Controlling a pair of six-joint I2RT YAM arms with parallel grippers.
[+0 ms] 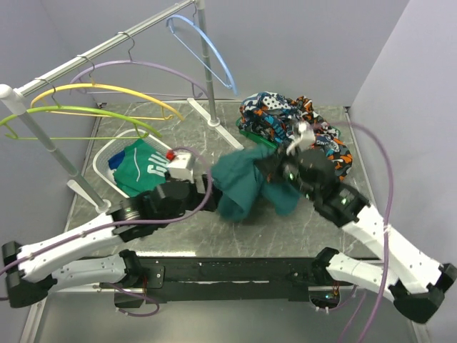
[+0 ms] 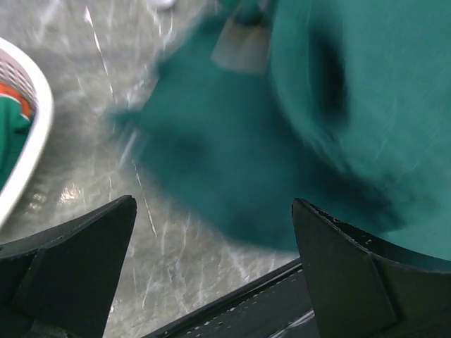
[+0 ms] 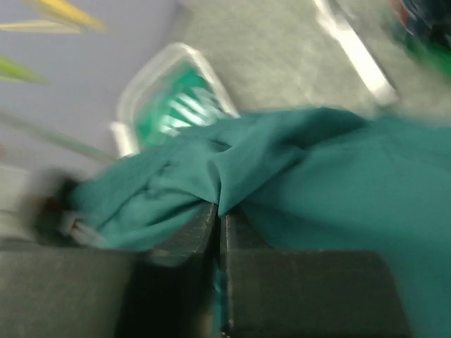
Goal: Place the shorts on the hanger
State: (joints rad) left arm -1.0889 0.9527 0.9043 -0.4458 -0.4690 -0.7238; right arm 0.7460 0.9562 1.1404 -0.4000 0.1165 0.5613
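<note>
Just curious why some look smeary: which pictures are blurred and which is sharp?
Top external view: sharp and evenly lit, shorts crisp. Left wrist view: shorts smeared, fingers sharp, glare streaks on the table. Right wrist view: blurred throughout, basket included.

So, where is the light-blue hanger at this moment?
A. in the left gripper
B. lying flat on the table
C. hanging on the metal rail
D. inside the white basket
C: in the top view the light-blue hanger hangs by its hook from the metal rail, up at the far end of it.
</note>
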